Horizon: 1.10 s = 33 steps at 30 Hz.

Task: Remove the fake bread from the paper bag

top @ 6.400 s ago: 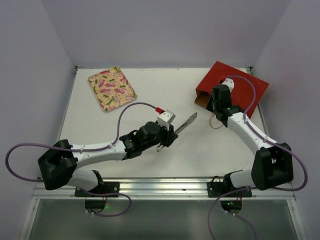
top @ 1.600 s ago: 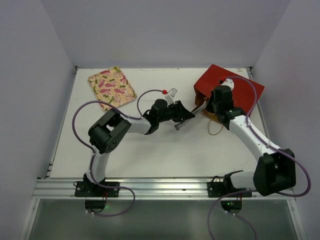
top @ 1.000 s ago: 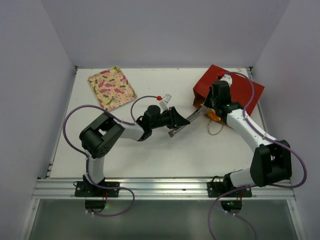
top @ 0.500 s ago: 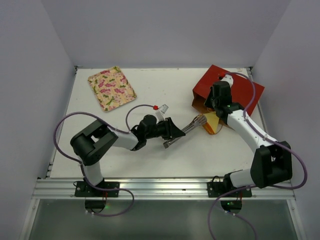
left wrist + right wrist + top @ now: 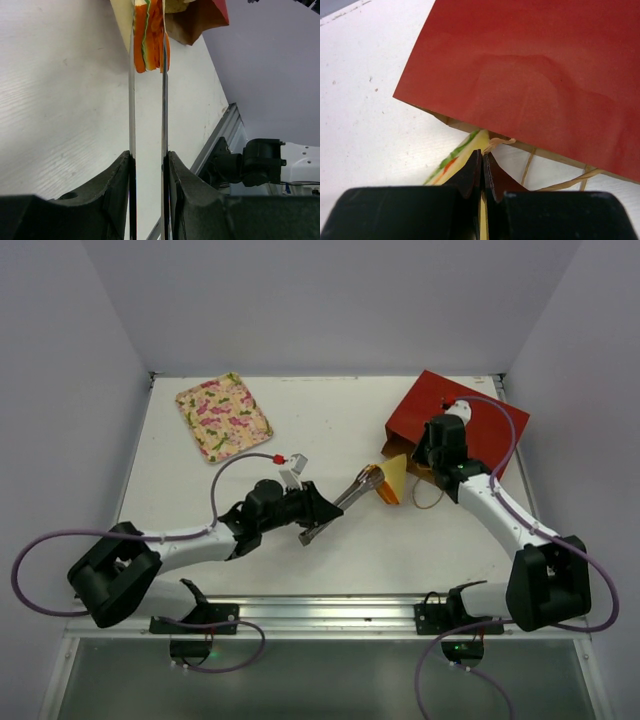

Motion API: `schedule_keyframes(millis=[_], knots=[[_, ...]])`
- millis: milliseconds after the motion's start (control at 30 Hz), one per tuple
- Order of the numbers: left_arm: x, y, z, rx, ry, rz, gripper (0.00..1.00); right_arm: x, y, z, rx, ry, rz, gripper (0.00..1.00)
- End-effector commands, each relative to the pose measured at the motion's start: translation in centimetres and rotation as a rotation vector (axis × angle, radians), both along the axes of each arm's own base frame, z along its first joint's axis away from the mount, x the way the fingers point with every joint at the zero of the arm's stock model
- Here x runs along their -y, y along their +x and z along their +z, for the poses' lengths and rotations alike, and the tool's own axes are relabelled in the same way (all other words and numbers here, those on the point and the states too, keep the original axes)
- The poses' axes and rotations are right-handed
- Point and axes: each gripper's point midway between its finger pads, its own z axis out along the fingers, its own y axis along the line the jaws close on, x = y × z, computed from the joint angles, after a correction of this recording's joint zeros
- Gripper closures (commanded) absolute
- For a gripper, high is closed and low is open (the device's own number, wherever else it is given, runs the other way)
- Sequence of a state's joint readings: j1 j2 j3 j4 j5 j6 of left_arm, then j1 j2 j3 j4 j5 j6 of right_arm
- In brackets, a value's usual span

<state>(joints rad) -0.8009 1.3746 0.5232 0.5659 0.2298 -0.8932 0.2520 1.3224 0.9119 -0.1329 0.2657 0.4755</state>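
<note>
left hand's tongs pinch the yellow triangular sandwich wedge (image 5: 393, 480) just outside the dark-red paper bag (image 5: 545, 75); right hand (image 5: 482, 165), closed tight at its mouth, likely anchors it

Bright even overhead light, faint soft shadows on the table (image 5: 360, 550), wrist views blurred up close

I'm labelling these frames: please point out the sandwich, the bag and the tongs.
sandwich (image 5: 394, 478), top view, on its yellow face.
bag (image 5: 428, 405), top view, on its red upper side.
tongs (image 5: 348, 497), top view, midway along the metal arms.
</note>
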Motion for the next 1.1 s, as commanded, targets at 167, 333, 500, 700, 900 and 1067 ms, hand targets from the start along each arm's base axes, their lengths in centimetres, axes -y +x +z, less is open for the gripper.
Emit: schedule_keyframes(millis=[167,333,500,700,900,1067], knots=[[-5.5,1.2,0.0,0.097,0.127,0.163,0.68,-0.6,-0.1,-0.7,0.053,0.061,0.011,1.00],[-8.1,2.7,2.0,0.131,0.221,0.236,0.69,-1.1,-0.3,-0.7,0.086,0.090,0.036,1.00],[-10.4,4.2,3.1,0.140,0.244,0.258,0.71,-1.3,-0.7,-2.2,0.063,0.095,0.050,1.00],[-14.2,7.6,5.1,0.155,0.270,0.316,0.71,-1.9,-0.9,-4.1,0.046,0.118,0.072,1.00],[-18.5,10.3,7.2,0.167,0.353,0.430,0.71,-2.5,-0.9,-4.2,0.082,0.151,0.092,1.00],[-20.4,12.4,8.1,0.167,0.366,0.467,0.71,-2.9,-1.2,-4.6,0.093,0.170,0.113,1.00]])
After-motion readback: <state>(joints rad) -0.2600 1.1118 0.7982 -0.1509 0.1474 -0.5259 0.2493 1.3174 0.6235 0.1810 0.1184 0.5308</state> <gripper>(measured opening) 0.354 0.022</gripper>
